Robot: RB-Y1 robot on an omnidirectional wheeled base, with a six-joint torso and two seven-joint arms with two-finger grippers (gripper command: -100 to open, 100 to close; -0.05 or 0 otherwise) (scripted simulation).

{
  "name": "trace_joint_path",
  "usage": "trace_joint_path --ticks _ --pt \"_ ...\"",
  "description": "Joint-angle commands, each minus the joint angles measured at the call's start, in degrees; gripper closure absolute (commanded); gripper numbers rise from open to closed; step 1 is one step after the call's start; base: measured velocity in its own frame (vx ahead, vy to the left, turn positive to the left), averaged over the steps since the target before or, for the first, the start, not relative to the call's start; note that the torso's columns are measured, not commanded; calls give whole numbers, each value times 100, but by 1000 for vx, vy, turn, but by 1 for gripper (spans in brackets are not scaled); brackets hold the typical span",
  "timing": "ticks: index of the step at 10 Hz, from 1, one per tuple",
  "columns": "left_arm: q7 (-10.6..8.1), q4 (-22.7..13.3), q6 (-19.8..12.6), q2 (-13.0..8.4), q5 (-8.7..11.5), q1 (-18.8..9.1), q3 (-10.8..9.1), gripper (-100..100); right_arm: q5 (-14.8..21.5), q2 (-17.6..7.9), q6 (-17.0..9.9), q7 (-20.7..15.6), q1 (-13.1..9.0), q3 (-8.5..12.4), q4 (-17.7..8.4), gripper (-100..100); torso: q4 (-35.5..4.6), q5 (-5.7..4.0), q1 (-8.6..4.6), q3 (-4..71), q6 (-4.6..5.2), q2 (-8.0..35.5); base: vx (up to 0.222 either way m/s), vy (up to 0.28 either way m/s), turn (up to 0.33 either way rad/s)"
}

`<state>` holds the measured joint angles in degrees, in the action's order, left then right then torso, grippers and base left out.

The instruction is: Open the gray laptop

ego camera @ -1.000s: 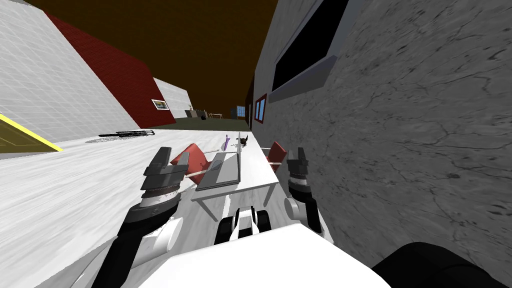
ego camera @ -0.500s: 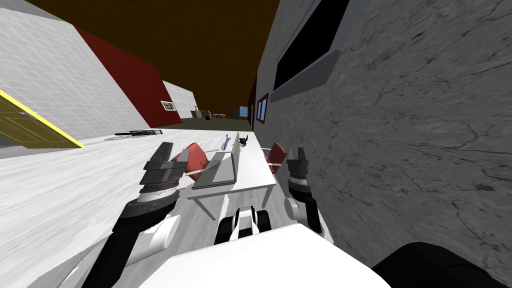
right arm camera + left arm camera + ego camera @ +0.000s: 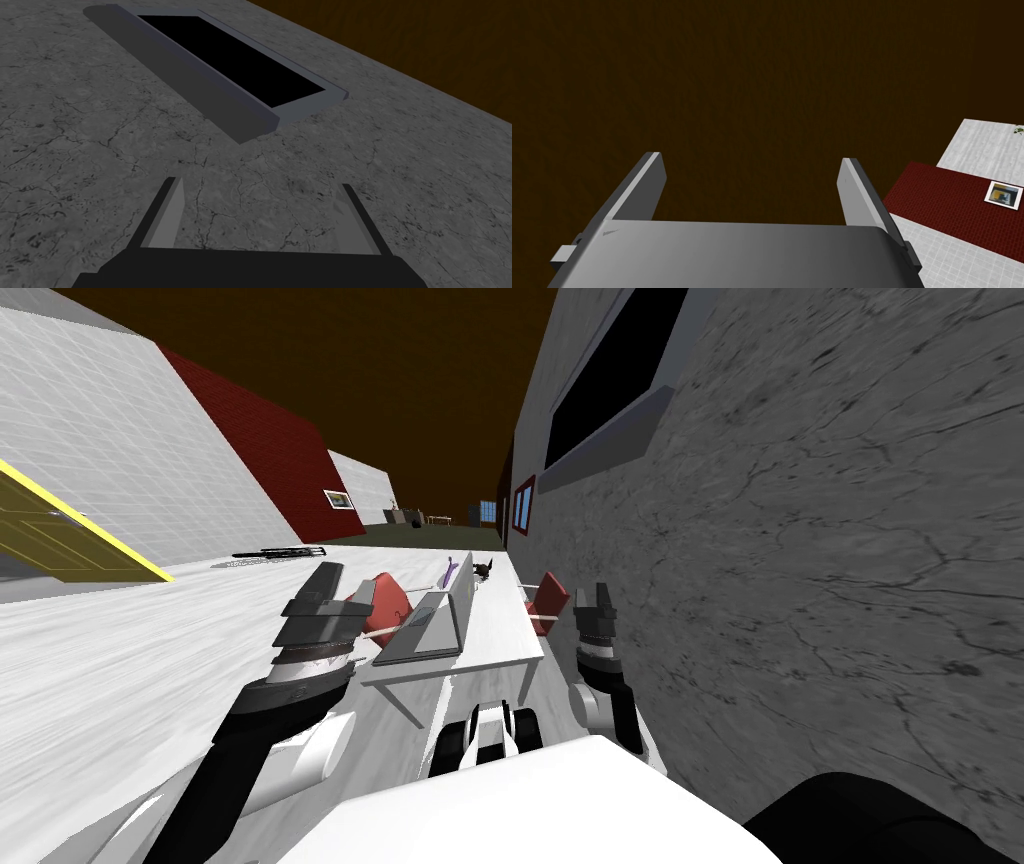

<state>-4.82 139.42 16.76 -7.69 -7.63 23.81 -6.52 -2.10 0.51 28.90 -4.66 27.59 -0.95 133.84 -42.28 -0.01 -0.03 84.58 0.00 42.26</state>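
White counter (image 3: 505, 628) stands by a cracked grey wall (image 3: 800, 538). Left pincer (image 3: 338, 588) is raised beside the counter's left edge, fingers apart. Right pincer (image 3: 598, 596) is raised off its right edge, fingers apart. Gray laptop (image 3: 425, 633) lies near the counter's near left corner. Red chair (image 3: 385, 600) at the left edge.

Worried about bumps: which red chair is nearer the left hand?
The red chair left of the table, beside the left hand; the other chair stands by the grey wall.
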Motion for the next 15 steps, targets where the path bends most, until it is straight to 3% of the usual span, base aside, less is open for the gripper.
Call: trace_joint_path --ticks 1,7,8,14,15 --pt "-76 132 -377 -78 -28 -47 -73 -100 0 0 0 0 0 0 0 0 2 0 2 3 0 -4 -3 -99 -16" --pt "-320 261 -1345 -622 157 122 -405 -100 0 0 0 0 0 0 0 0 1 1 5 3 0 -3 1 -103 -37" --pt "-320 261 -1375 -622 157 122 -405 -100 0 0 0 0 0 0 0 0 0 2 7 -1 0 2 -5 -74 -10" --pt "-613 206 -2475 -1612 602 621 -869 -100 0 -1 0 0 0 0 0 0 1 1 8 2 0 -3 11 -86 -56" --pt "-613 206 -2534 -1612 602 621 -869 -100 0 -1 0 0 0 0 0 0 2 3 7 3 -1 -4 13 -72 9"
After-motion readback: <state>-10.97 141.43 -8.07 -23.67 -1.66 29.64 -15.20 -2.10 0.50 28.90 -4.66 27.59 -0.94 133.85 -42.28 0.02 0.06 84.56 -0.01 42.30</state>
